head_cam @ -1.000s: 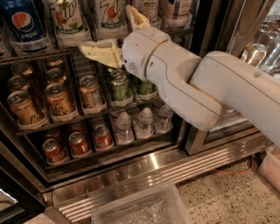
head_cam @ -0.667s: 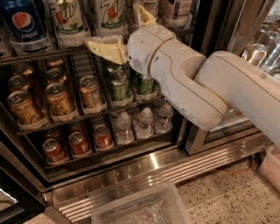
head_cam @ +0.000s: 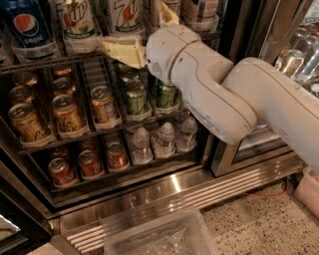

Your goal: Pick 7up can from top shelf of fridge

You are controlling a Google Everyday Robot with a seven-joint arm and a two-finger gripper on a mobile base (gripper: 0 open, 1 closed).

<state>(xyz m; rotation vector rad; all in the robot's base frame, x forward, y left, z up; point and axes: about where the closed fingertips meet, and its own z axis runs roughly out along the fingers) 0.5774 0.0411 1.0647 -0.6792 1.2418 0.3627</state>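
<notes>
Since 0.7 s ago: gripper point(head_cam: 133, 24) had shifted up and to the right, closer to the top rack; cans had not moved.

Arm point(head_cam: 259, 104): large, white, entered from the right and crossed the open front of the fridge point(head_cam: 164, 187), hiding the right end of the middle rack.

Fridge: stainless sill and dark frame, three wire racks visible.

Top shelf point(head_cam: 50, 62): held, left to right, a blue Pepsi can point(head_cam: 27, 27) with "pepsi" and the red-white-blue globe readable, a second 7up can point(head_cam: 77, 22), then the 7up can point(head_cam: 127, 15). Both 7up cans were white with green "7up" lettering and a red dot; the small print beneath could not be read.

Middle rack: gold cans point(head_cam: 67, 112) at left, dark green cans point(head_cam: 137, 97) beside them; labels not legible.

Bottom rack: red cans point(head_cam: 89, 162) at left, small clear bottles point(head_cam: 164, 139) at right; no readable writing.

Below the sill, a clear plastic bin point(head_cam: 159, 239) sat on the speckled floor point(head_cam: 259, 219).

Gripper: at top-shelf level, jaws spread wide. One cream finger point(head_cam: 124, 51) lay along the shelf's front rail, across the base of the 7up can; the other rose just right of that can. The can stood upright on the top shelf between the two fingers. Contact could not be confirmed.
</notes>
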